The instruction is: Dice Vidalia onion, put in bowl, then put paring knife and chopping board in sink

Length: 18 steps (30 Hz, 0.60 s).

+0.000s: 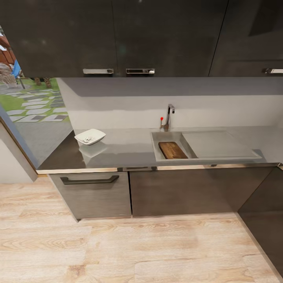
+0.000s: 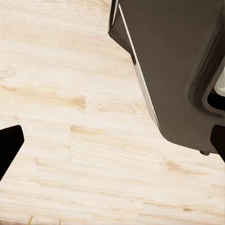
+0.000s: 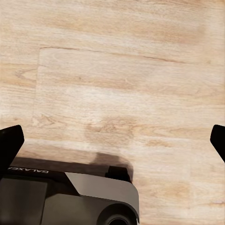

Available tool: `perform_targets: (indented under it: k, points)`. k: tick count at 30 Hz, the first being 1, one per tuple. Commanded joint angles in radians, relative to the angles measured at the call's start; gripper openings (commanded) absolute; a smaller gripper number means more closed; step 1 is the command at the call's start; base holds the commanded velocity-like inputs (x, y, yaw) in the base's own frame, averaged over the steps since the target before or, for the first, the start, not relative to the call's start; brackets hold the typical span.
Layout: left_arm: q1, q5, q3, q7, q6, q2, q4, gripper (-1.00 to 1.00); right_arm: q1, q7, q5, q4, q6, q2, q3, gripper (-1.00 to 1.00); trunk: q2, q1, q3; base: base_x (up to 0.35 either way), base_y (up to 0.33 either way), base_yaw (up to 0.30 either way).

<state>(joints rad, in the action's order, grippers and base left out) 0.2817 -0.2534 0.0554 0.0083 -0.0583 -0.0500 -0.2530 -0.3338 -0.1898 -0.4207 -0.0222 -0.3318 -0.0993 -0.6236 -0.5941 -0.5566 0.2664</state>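
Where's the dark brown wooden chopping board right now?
In the head view, the dark brown wooden chopping board lies inside the light-grey sink basin, right of the white bowl, below the chrome tap.

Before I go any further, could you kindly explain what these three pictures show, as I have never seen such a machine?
This is a simulated wheeled robot with two arms. The large picture comes from its head camera, facing a kitchen: a white bowl holding small pale pieces sits on the grey countertop, and the chopping board lies in the sink below the tap. The other two come from cameras on each wrist, aimed down at the wooden floor. The left tool and right tool show dark fingertips spread wide, holding nothing.
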Motion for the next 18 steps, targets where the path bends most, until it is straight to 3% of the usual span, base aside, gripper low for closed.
perform_targets:
  k: [1,18]
  points:
    - [0.001,-0.009,0.006,0.001,-0.002,-0.001,-0.002,1.0,-0.001,-0.003,-0.007,0.001,-0.003,0.0,-0.008,1.0,-0.001,0.0,0.001,0.0,0.0,0.0]
    - [0.001,-0.009,0.006,0.001,-0.002,-0.001,-0.002,1.0,-0.001,-0.003,-0.007,0.001,-0.003,0.0,-0.008,1.0,-0.001,0.0,0.001,0.0,0.0,0.0]
